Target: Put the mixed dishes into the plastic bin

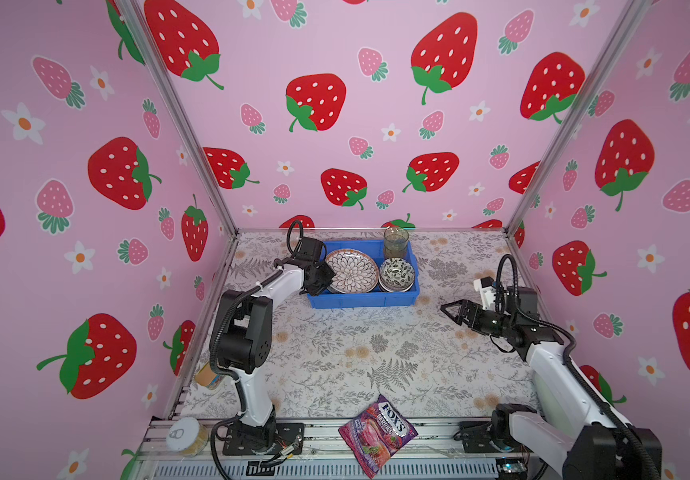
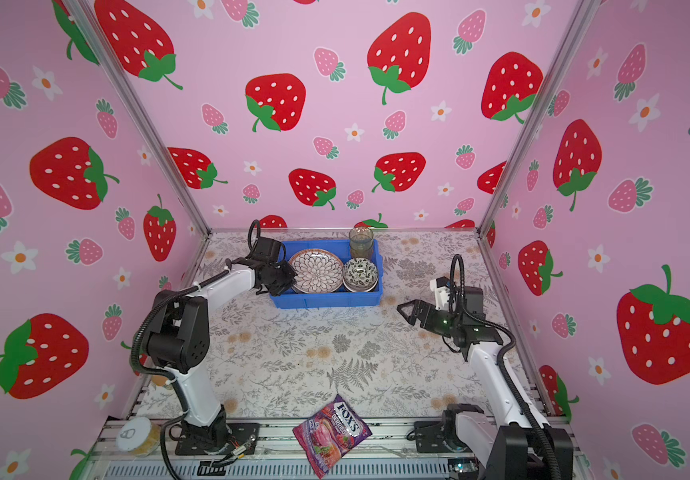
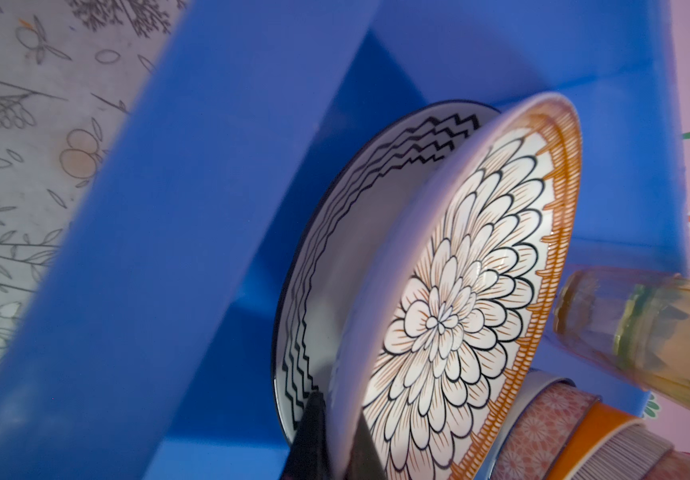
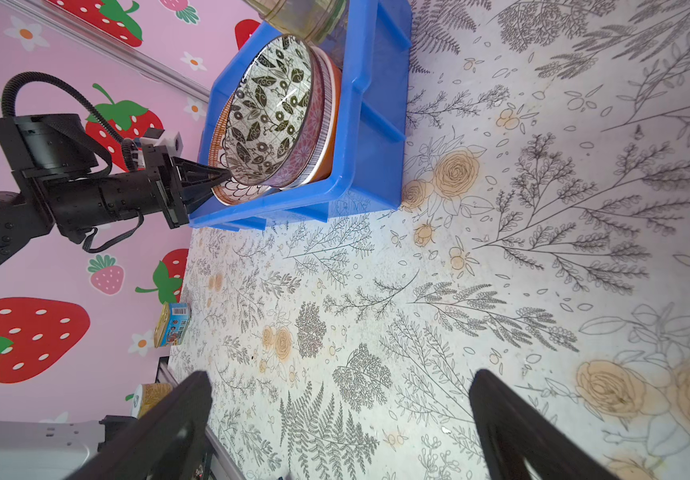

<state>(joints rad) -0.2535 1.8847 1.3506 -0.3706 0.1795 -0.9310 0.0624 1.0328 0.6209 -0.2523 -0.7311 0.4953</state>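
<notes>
L. gripper (image 1: 328,277) has its fingers clamped on the rim of a glossy petal-pattern plate (image 1: 351,270), tilted over a zigzag-edged plate (image 3: 335,232) inside the blue plastic bin (image 1: 364,300) at the table's far side. To the rt., also in the bin, are nested round bowls (image 1: 396,274) and stacked tinted glasses (image 1: 395,242). R. gripper (image 1: 450,314) hangs over the floral tablecloth (image 1: 335,353), fingers wide apart & empty.

Looks like a robotics lab booth: strawberry-print panels (image 1: 335,104) on aluminium framing (image 1: 189,137), floral tabletop (image 1: 335,353), robot arms (image 1: 248,390) bolted to a slotted rail (image 1: 322,434).
</notes>
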